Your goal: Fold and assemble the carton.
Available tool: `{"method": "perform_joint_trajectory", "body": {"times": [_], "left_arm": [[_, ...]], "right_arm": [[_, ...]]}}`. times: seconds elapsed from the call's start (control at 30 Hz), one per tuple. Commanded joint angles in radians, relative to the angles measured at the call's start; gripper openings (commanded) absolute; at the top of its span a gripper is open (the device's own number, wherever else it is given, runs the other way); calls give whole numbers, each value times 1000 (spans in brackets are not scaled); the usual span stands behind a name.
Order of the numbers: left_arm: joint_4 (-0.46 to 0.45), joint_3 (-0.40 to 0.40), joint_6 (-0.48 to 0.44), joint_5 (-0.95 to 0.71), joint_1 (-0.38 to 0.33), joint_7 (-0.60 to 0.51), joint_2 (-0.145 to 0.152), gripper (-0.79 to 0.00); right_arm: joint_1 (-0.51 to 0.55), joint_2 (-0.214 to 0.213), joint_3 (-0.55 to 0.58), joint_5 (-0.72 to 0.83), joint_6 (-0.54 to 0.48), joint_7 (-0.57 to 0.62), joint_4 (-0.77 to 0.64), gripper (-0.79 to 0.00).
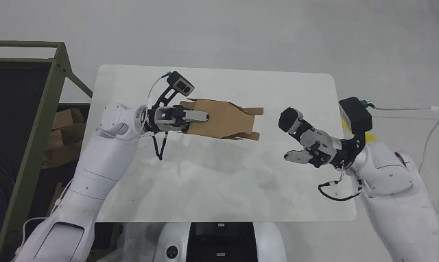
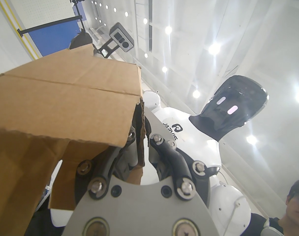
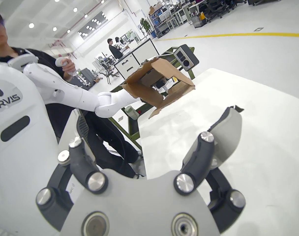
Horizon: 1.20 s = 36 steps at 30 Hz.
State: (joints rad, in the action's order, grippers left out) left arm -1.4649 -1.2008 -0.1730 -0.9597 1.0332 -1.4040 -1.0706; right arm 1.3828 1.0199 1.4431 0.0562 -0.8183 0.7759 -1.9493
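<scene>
In the middle of the top view, the carton (image 1: 226,119) hangs over the desk (image 1: 206,193), one wall clamped in the left pincer (image 1: 199,116). At the right, the right pincer (image 1: 292,136) stands apart. The carton looks light, with stiff panels that hinge at the creases, and is probably best gripped at a free flap edge.

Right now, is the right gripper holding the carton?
No: in the top view the right gripper hangs open over the table, apart from the carton, which the left gripper holds.
</scene>
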Motion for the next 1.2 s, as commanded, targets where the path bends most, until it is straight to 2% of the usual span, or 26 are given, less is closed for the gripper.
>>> {"method": "perform_joint_trajectory", "body": {"times": [0.0, 0.13, 0.37, 0.47, 0.57, 0.73, 0.9, 1.17], "left_arm": [[-3, 3, 12, 1, 3, 5, -1, -785], [-5, 7, 17, 4, 2, 10, -4, -785], [-7, 9, 9, 9, 3, 13, -8, -785], [-8, 11, 10, 7, 5, 11, -10, -785], [-7, 13, 13, 9, 8, 6, -11, -785], [-7, 19, 21, 11, 8, -6, -14, -785], [-6, 22, 24, 14, 6, -16, -16, -785], [-4, 20, 28, 18, 6, -24, -19, -785]], "right_arm": [[9, 0, 14, -86, -19, -24, -42, 0], [22, 3, 2, -178, -33, -61, -102, 0], [-24, 2, -68, -196, -10, -37, -106, 0], [-36, 5, -60, -300, -9, -75, -139, -62], [-19, 9, -47, -414, 23, -141, -174, -65], [1, 11, -55, -518, 40, -196, -202, -225], [2, 13, -72, -602, 85, -215, -216, -311], [-2, 12, -84, -670, 128, -232, -226, -296]]}}
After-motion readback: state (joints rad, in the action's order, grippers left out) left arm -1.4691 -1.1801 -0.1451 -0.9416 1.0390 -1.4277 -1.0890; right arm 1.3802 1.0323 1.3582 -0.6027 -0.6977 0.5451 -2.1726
